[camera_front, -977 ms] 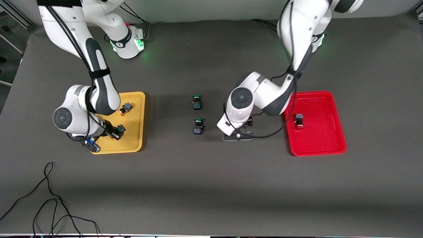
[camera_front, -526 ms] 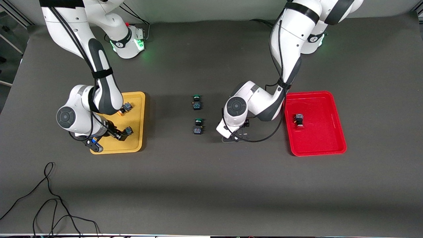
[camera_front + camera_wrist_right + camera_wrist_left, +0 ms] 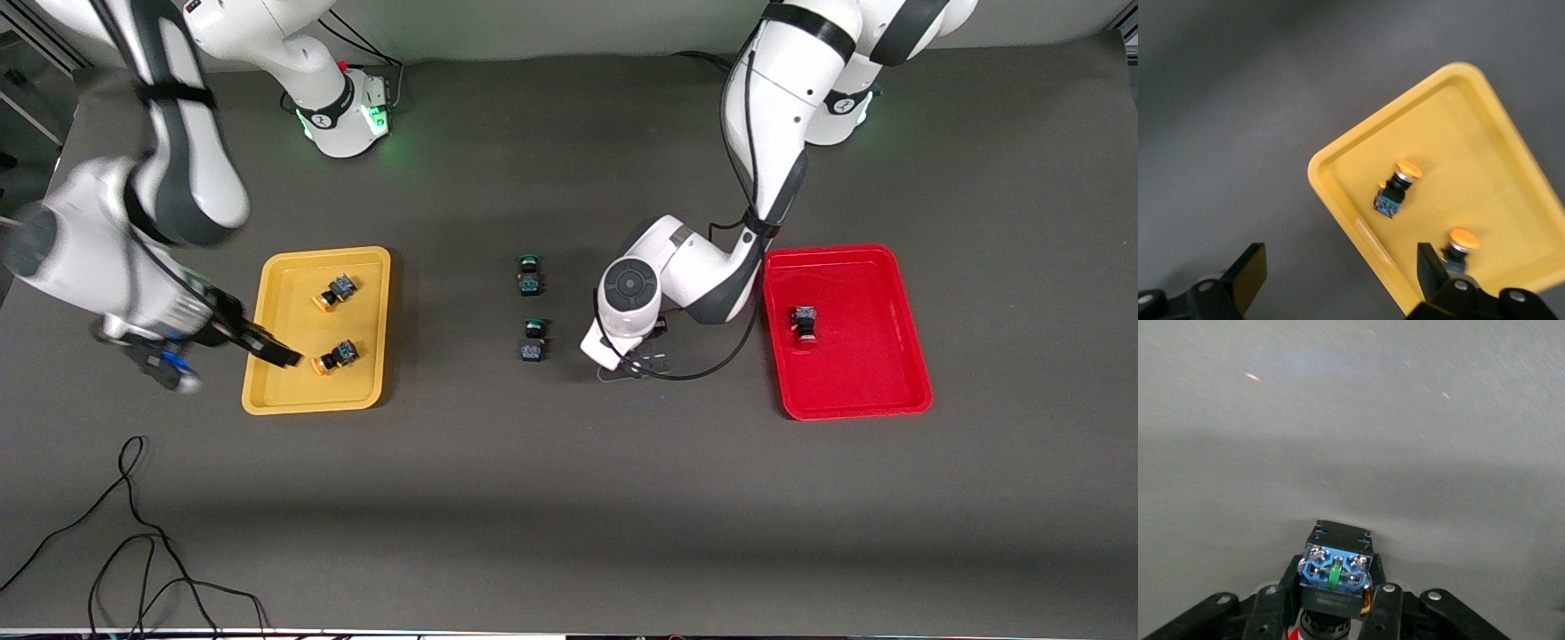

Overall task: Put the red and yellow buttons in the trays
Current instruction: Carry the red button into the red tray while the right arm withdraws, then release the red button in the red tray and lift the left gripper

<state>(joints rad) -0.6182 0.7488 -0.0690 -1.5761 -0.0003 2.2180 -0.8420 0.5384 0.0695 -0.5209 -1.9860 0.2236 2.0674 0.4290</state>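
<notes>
The yellow tray (image 3: 373, 267) holds two yellow buttons, one farther from the front camera (image 3: 334, 291) and one nearer (image 3: 336, 356). My right gripper (image 3: 256, 347) is open and empty over the tray's rim at the right arm's end. The right wrist view shows the tray (image 3: 1338, 180), both buttons (image 3: 1398, 185) (image 3: 1457, 245) and my open right gripper (image 3: 1338, 280). The red tray (image 3: 880, 391) holds one red button (image 3: 805, 322). My left gripper (image 3: 633, 363) is low over the table between the green-capped switches and the red tray. It is shut (image 3: 1335, 603) on a red button (image 3: 1335, 577).
Two green-capped switches (image 3: 530, 274) (image 3: 532, 340) lie on the dark table mat in the middle, close to my left gripper. Loose black cables (image 3: 133, 533) lie at the table's front corner at the right arm's end.
My right gripper let go of the second yellow button in the yellow tray, opened, and swung away toward its end of the table. My left arm moved down and its gripper closed on the red button.
</notes>
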